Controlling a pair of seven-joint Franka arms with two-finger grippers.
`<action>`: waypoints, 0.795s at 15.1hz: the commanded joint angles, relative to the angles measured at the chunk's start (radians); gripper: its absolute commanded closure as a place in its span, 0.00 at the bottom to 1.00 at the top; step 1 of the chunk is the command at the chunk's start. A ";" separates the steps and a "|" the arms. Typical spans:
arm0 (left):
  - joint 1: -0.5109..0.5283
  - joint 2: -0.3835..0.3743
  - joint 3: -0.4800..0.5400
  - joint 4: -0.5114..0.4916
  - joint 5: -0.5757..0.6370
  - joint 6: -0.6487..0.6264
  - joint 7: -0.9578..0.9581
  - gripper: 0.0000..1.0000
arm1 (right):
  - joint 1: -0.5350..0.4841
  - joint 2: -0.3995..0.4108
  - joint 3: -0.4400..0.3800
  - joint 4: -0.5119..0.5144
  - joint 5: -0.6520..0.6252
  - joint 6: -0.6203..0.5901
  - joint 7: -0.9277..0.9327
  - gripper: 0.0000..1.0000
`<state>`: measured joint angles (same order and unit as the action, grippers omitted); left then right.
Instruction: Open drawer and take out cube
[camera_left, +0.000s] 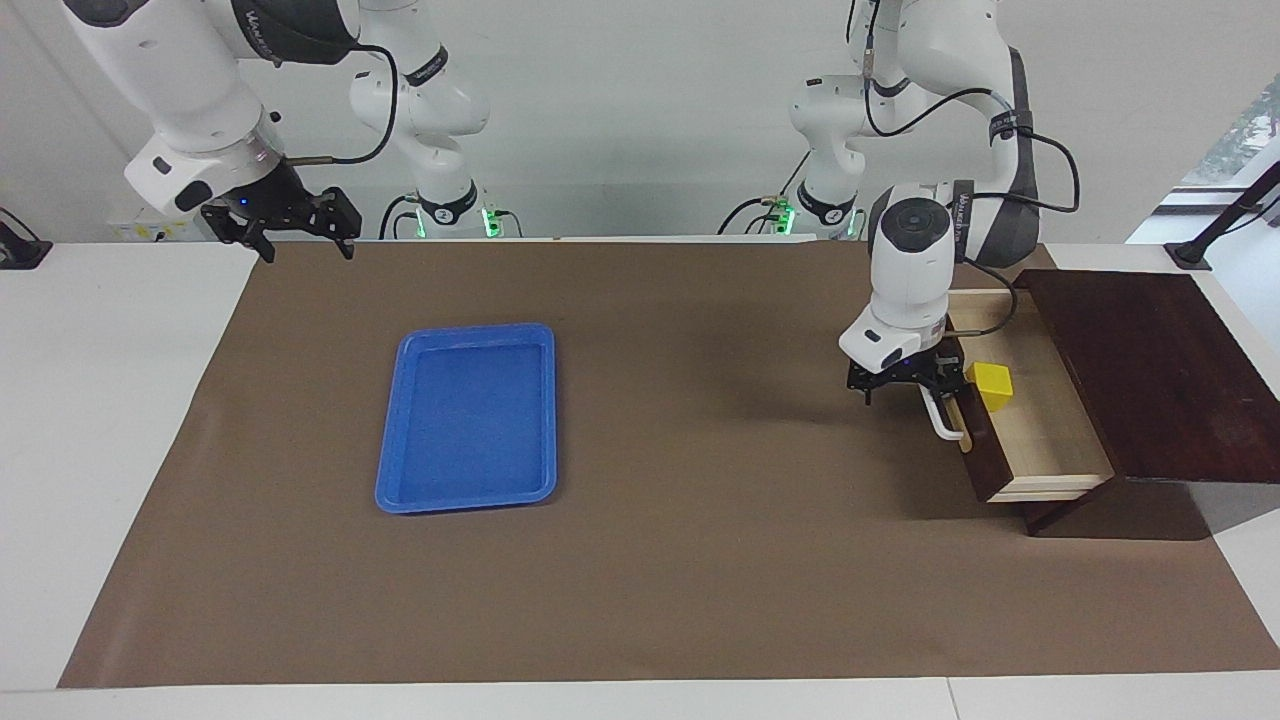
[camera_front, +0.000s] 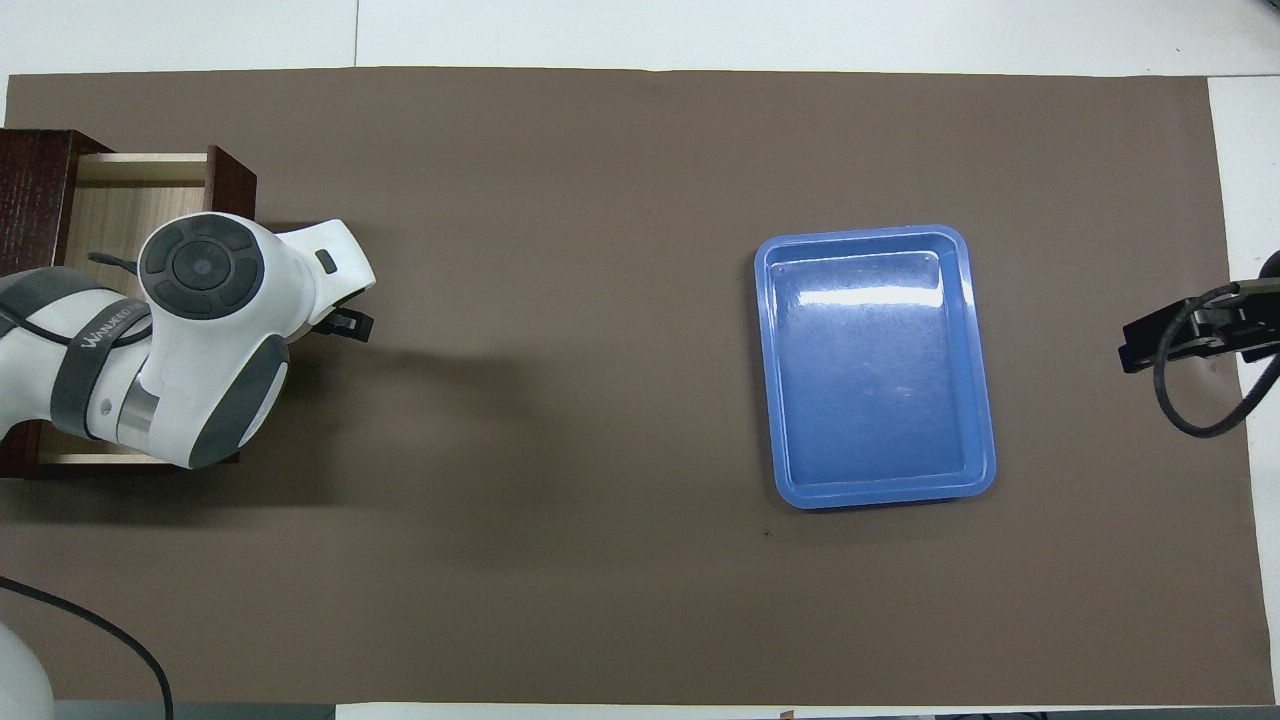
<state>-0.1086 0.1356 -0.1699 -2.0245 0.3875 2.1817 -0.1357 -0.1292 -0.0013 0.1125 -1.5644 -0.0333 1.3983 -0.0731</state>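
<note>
The dark wooden drawer (camera_left: 1040, 435) stands pulled out of its dark box (camera_left: 1150, 370) at the left arm's end of the table, its pale inside showing. A small yellow cube (camera_left: 993, 385) sits in it, close to the front panel. My left gripper (camera_left: 908, 388) is at the upper end of the white bar handle (camera_left: 941, 418). In the overhead view the left arm covers the cube, but the drawer (camera_front: 110, 200) and the left gripper (camera_front: 345, 325) show. My right gripper (camera_left: 305, 245) waits open in the air over the mat's edge at the right arm's end.
A blue plastic tray (camera_left: 470, 420) lies flat on the brown mat (camera_left: 700, 560) toward the right arm's end, with nothing in it. The same tray (camera_front: 875, 370) shows in the overhead view. White table (camera_left: 110, 420) borders the mat.
</note>
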 joint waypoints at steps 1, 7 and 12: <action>-0.029 -0.014 0.004 -0.002 -0.032 -0.016 -0.001 0.00 | -0.017 -0.022 0.012 -0.025 0.013 0.019 0.013 0.00; -0.068 0.004 0.003 0.189 -0.090 -0.236 0.041 0.00 | -0.017 -0.022 0.012 -0.025 0.013 0.021 0.012 0.00; -0.036 -0.030 0.019 0.322 -0.243 -0.373 0.013 0.00 | -0.017 -0.022 0.012 -0.026 0.012 0.019 0.012 0.00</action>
<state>-0.1634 0.1263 -0.1680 -1.7338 0.1897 1.8558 -0.1194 -0.1292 -0.0014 0.1125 -1.5644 -0.0333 1.3983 -0.0731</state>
